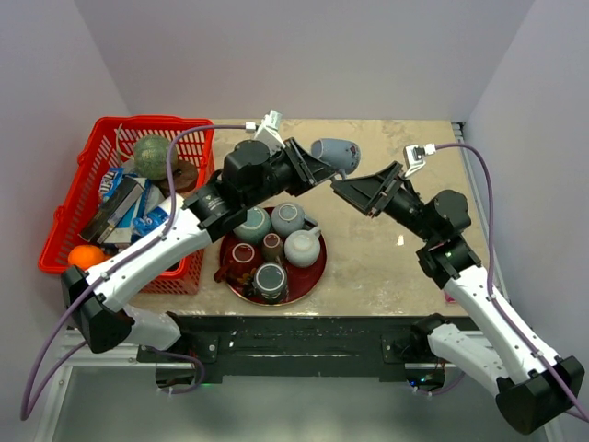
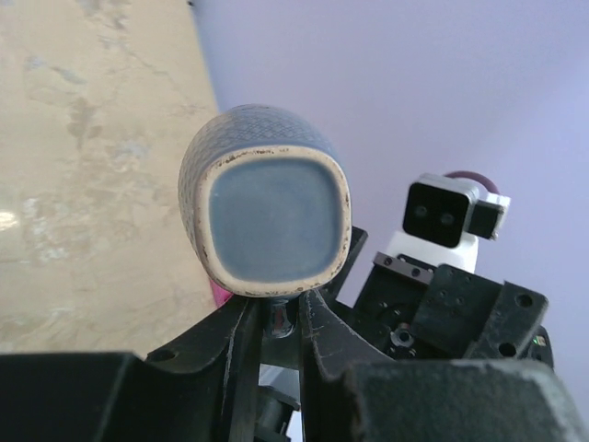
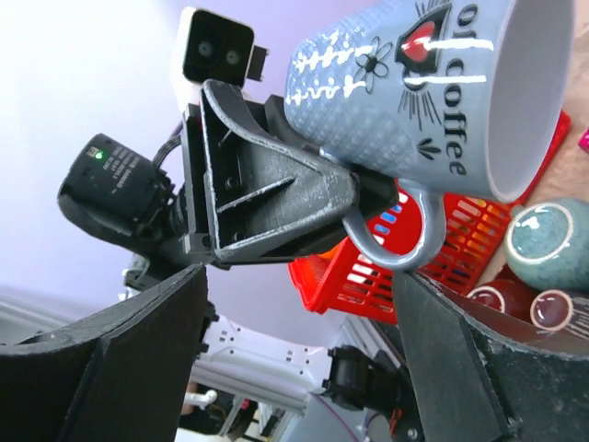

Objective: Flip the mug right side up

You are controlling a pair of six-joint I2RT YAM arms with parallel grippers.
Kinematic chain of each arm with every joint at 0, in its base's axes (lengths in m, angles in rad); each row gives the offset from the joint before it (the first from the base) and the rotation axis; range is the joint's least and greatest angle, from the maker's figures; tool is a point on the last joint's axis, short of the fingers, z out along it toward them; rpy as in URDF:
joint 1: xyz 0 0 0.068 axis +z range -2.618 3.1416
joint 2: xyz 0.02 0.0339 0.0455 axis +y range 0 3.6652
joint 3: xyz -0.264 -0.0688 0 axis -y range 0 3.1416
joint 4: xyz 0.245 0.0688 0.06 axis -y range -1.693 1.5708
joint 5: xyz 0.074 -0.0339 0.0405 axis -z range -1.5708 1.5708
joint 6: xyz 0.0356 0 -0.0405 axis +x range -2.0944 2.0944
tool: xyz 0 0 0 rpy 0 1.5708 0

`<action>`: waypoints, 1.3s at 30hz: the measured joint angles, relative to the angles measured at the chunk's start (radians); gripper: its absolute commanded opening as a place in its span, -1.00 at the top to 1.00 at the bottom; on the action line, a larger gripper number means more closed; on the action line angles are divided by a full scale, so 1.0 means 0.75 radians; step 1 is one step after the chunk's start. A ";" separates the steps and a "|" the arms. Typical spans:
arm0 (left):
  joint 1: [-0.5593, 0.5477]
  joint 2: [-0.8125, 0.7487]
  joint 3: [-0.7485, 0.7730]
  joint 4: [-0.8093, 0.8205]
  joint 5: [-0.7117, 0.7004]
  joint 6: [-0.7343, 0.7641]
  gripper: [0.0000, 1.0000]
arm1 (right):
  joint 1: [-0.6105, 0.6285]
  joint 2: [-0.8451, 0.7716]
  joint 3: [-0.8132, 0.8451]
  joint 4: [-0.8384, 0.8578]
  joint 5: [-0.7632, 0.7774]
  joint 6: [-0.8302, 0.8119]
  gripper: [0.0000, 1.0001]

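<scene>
A blue-grey mug (image 1: 336,154) with "coffee" lettering (image 3: 405,83) hangs in the air over the back of the table, lying roughly on its side. My left gripper (image 1: 317,170) is shut on its handle (image 3: 396,244). In the left wrist view the mug's flat base (image 2: 267,221) faces the camera just above the shut left gripper (image 2: 276,318). My right gripper (image 1: 352,196) stands open just right of the mug and points at it. In the right wrist view the right gripper (image 3: 294,350) holds nothing, and the handle loop sits close above its right finger (image 3: 451,359).
A dark red round tray (image 1: 304,285) carries several small cups in front of the mug. A red basket (image 1: 64,216) full of packets, a green ball and an orange stands at the left. Bare tabletop (image 1: 377,258) lies right of the tray.
</scene>
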 measured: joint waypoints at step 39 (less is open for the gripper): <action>0.016 -0.167 -0.315 0.484 0.182 -0.169 0.24 | -0.004 0.052 0.014 0.193 0.107 0.032 1.00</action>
